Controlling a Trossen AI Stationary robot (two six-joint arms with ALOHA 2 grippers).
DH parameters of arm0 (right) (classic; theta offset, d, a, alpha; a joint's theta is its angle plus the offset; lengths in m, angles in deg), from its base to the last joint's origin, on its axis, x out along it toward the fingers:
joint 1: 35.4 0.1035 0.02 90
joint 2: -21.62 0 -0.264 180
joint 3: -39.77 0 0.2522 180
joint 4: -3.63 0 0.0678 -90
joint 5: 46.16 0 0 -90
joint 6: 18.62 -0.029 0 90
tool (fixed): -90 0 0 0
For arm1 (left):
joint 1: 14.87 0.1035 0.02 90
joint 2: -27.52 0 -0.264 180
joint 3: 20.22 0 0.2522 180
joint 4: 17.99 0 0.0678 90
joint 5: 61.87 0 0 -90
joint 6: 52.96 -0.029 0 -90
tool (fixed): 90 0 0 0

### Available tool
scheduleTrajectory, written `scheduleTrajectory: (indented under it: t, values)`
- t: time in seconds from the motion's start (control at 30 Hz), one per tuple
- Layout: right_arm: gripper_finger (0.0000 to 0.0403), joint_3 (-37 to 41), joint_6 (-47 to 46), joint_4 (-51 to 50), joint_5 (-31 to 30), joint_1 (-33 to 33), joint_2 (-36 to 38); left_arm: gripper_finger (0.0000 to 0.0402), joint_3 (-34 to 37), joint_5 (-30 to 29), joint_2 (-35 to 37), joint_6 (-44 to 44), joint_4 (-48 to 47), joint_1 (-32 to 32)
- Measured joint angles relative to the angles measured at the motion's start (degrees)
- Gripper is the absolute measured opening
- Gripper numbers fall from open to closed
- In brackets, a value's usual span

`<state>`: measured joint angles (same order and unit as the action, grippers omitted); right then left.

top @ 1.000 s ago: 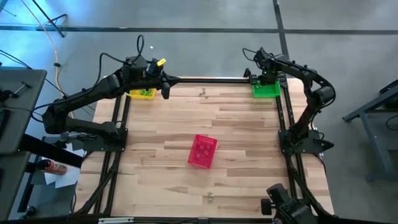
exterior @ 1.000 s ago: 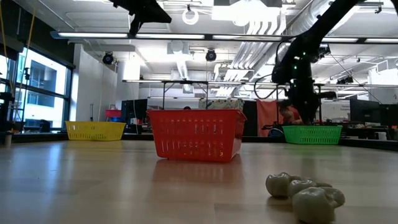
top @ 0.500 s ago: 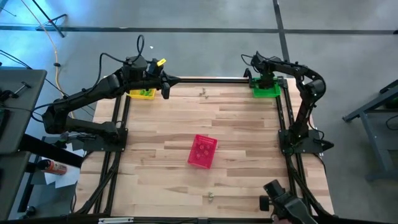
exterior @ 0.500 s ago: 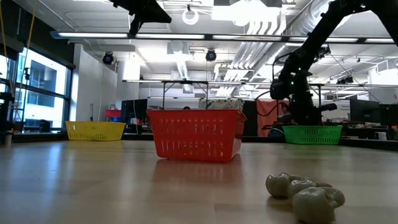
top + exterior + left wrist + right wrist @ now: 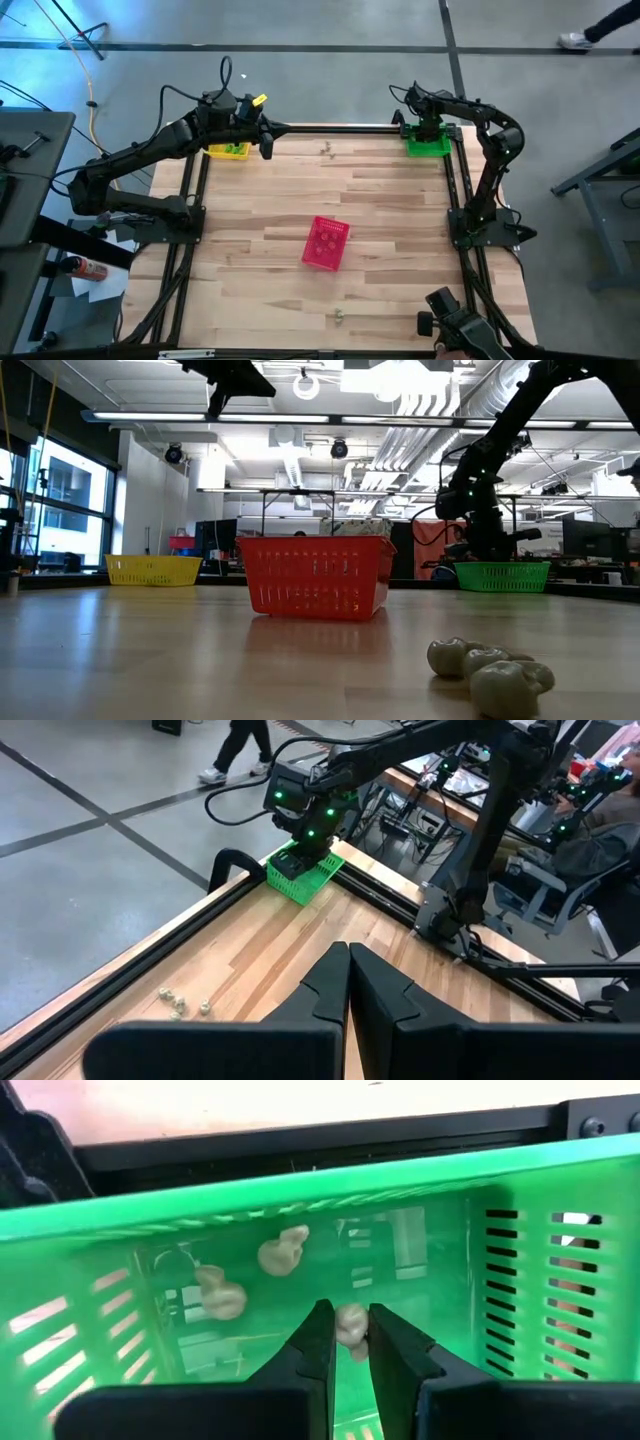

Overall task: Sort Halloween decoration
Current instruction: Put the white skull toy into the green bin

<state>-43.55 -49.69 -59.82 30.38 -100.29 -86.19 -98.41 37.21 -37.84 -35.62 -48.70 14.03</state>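
The Halloween decoration shows as tiny pale trinkets. A few lie on the table at the far middle (image 5: 327, 151) and near the front edge (image 5: 339, 316), close to the low camera (image 5: 490, 670). Two more rest on the floor of the green basket (image 5: 283, 1250) in the far right corner (image 5: 428, 143). My right gripper (image 5: 348, 1330) reaches down into that basket, shut on one trinket. My left gripper (image 5: 266, 148) hangs shut and empty above the table beside the yellow basket (image 5: 228, 150); its fingers meet in the left wrist view (image 5: 347, 970). My right gripper pinches a small pale trinket (image 5: 351, 1320) between its two fingertips. The fingers come from above, pointing steeply down into the green basket. The trinket sits between the fingers inside the basket walls; whether it touches the basket floor cannot be told.
A pink-red mesh basket (image 5: 326, 242) stands at the table's middle. Black frame rails (image 5: 330, 127) run along the far edge and both sides. A person's foot (image 5: 575, 40) passes on the floor beyond the far right.
My right gripper has come down over the green basket, lowering into it with a slight roll of the wrist while staying shut on the trinket. Most of the descent came early; lately it has barely moved.
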Motion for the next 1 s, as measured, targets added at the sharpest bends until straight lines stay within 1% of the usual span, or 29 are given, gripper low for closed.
scheduleTrajectory:
  t: [0.27,0.67,0.87,1.0]
  values:
    - [0.0038,0.00,-0.23,0.15,0.02,-0.02,0.00,0.0000,0.00,0.00,0.00,-0.04,0.00,0.00]
    - [0.0116,-0.02,-1.01,0.32,0.35,0.99,0.00,0.0000,0.00,0.00,0.00,-0.04,0.00,0.00]
    - [0.0134,0.00,-0.10,-0.57,0.18,1.08,0.99,0.0000,0.00,0.00,0.00,-0.03,0.00,0.00]
    - [0.0139,-1.02,0.02,-0.35,-0.20,0.62,3.25,0.0000,0.00,0.00,0.00,-0.04,0.00,0.00]
